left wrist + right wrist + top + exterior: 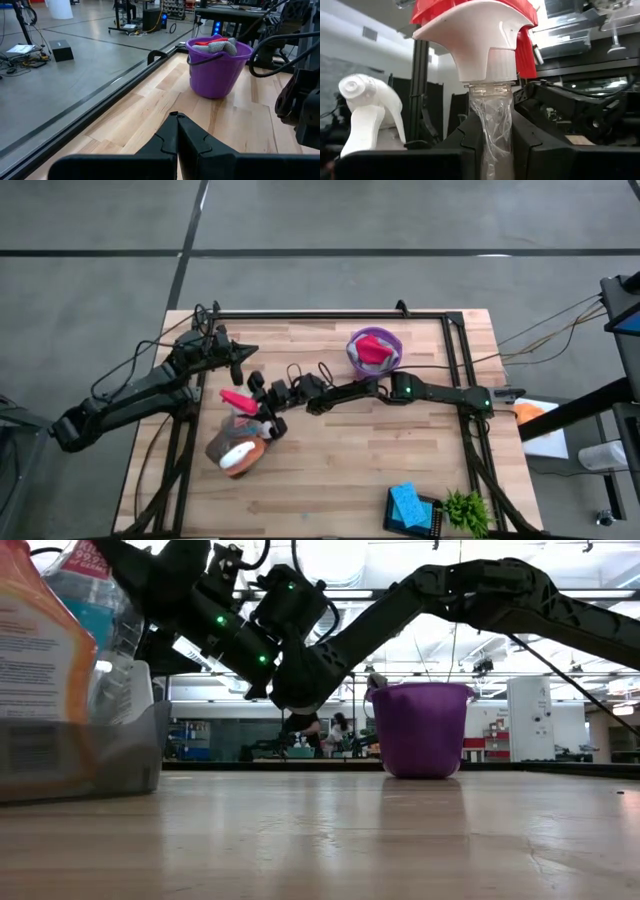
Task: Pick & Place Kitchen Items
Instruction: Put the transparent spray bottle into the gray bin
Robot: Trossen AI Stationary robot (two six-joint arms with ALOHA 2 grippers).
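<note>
My right gripper (260, 408) reaches in from the table's right and is shut on a clear spray bottle with a red-and-white trigger head (237, 399), over the table's left part. Beside it an orange spray bottle (38, 640) with a white trigger head (367, 115) stands in a grey bin (85, 750). A purple bucket (373, 352) at the far middle holds a red cloth (372, 348) and a grey cloth (223, 46). My left gripper (177, 118) is shut and empty above the table's far left (240, 353). My right gripper pinches the clear bottle's neck (491, 107) between its two fingers (465, 142), just below the white collar of the trigger head. The fingers come tilted upward from the table's right, across the neck. The bottle stands upright; whether its base rests in the grey bin is hidden.
A dark tray with blue sponges (408, 502) and a small green plant (466, 510) sit at the near right corner. A black frame (330, 313) runs along the table's edges. Bare wood lies between the bin and the bucket (340, 450).
</note>
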